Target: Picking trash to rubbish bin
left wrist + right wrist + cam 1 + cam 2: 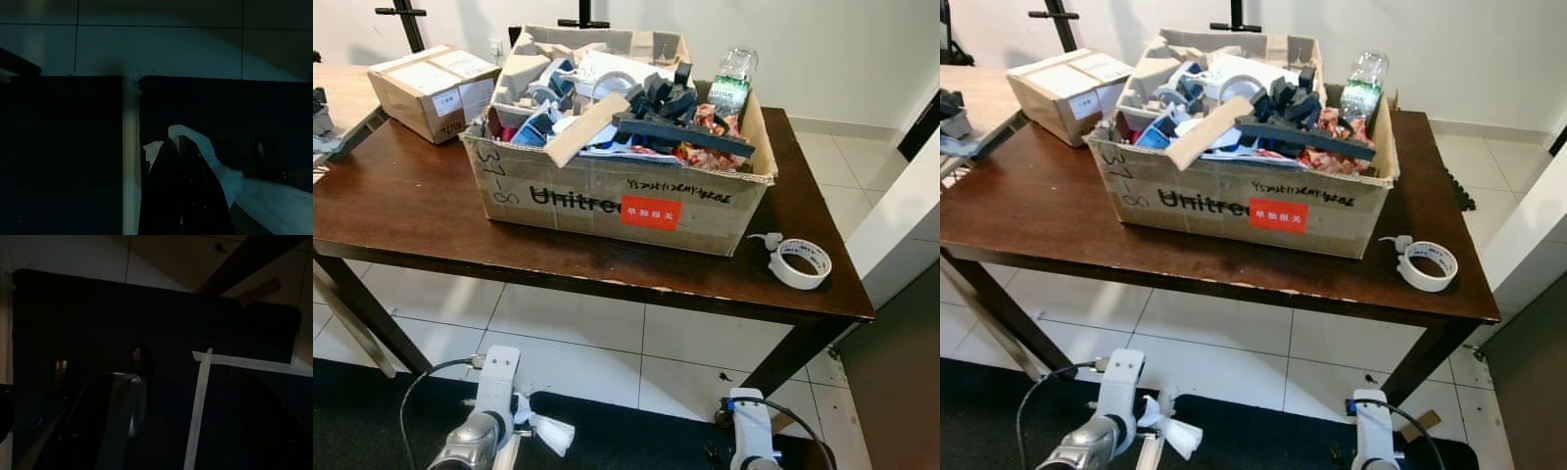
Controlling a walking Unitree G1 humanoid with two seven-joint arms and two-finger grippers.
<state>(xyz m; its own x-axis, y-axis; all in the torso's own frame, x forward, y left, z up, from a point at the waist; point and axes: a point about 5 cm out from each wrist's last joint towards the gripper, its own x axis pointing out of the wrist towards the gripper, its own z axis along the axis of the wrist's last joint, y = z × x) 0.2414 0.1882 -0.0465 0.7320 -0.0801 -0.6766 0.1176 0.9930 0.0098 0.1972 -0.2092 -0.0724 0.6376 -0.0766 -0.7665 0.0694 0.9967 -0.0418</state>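
A dark wooden table [401, 211] is seen ahead, carrying a large open cardboard box [607, 201] heaped with scraps near its middle. A plastic bottle [732, 78] stands upright at the box's far right corner, and a long dark strip [680, 135] lies across the heap. A smaller sealed carton [435, 90] sits by the table's far left edge, and a roll of tape [800, 262] lies near the front right corner.

Below the table's front edge, over a black mat [372, 411], the left gripper [183, 161] is clamped on a crumpled white tissue [551, 432], whose loose end trails to the robot's right. The right gripper [1371, 431] hangs low; whether its jaws are apart cannot be told.
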